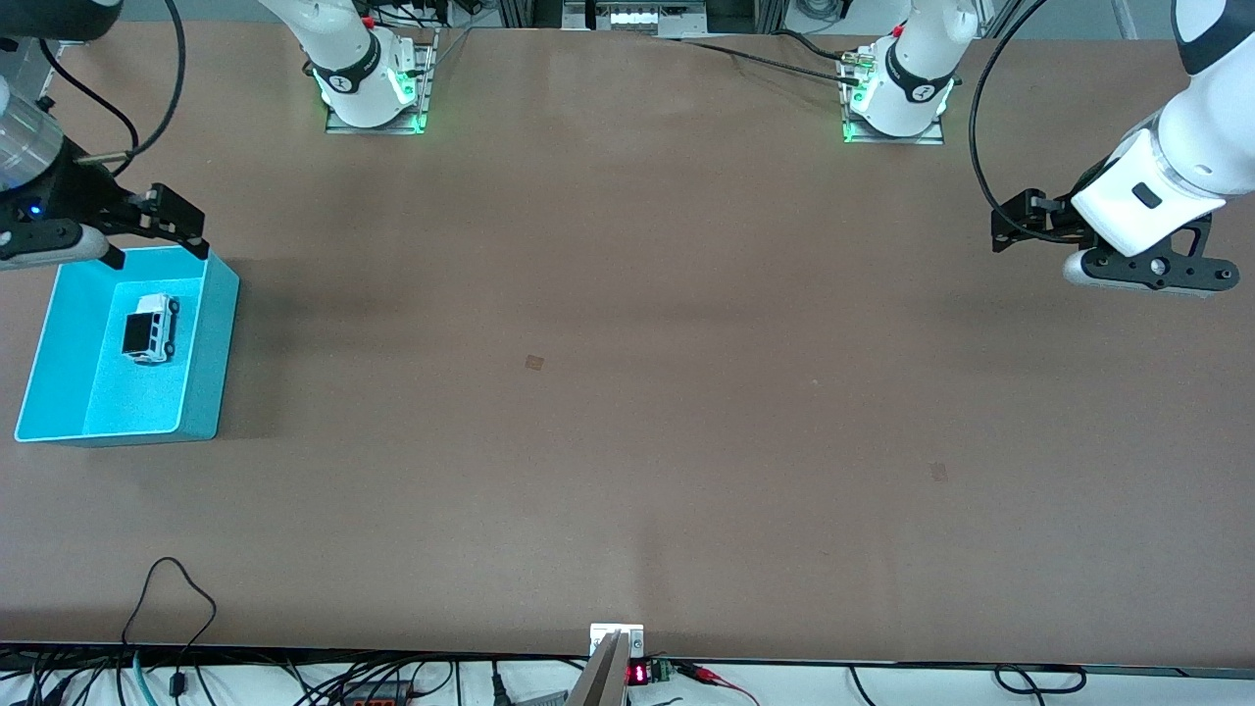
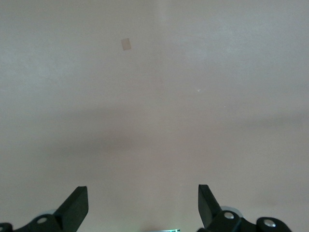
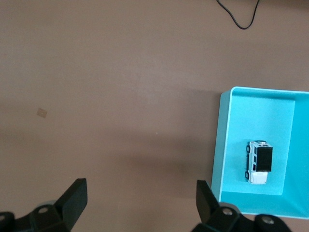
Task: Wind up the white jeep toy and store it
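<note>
The white jeep toy (image 1: 151,327) lies on its wheels inside the turquoise bin (image 1: 221,333) at the right arm's end of the table. It also shows in the right wrist view (image 3: 259,162), in the bin (image 3: 223,145). My right gripper (image 1: 162,243) is open and empty, up in the air over the bin's edge that lies farthest from the front camera; in its own view its jaws (image 3: 142,198) stand wide apart over bare table beside the bin. My left gripper (image 1: 1012,224) is open and empty, waiting over the table at the left arm's end (image 2: 143,203).
The brown table (image 1: 627,412) bears two small tan marks (image 1: 534,363) (image 1: 939,472). A black cable loop (image 1: 167,598) lies near the table's front edge, nearer to the front camera than the bin. A small clamp (image 1: 616,642) sits at the front edge.
</note>
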Available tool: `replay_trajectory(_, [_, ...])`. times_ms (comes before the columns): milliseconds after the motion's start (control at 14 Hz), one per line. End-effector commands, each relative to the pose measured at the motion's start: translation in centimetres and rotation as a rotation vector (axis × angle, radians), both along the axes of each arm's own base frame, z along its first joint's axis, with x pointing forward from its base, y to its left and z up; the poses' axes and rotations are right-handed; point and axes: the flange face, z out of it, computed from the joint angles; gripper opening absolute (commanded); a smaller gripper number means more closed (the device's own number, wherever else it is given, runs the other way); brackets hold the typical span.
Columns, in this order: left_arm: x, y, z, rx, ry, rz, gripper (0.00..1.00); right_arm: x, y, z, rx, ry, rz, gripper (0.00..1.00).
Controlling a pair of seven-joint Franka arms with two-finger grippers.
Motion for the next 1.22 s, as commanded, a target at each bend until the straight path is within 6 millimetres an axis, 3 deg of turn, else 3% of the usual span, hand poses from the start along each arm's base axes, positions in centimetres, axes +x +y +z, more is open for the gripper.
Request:
replay_trajectory(0, [-0.43, -0.68, 0.91, -0.016, 0.011, -0.004, 1.00, -0.08, 0.61, 1.53, 0.018, 0.011, -0.108, 1.00])
replay_trajectory(1147, [-0.39, -0.51, 0.92, -0.016, 0.009, -0.001, 1.00, -0.85, 0.91, 2.48, 0.004, 0.026, -0.100, 1.00])
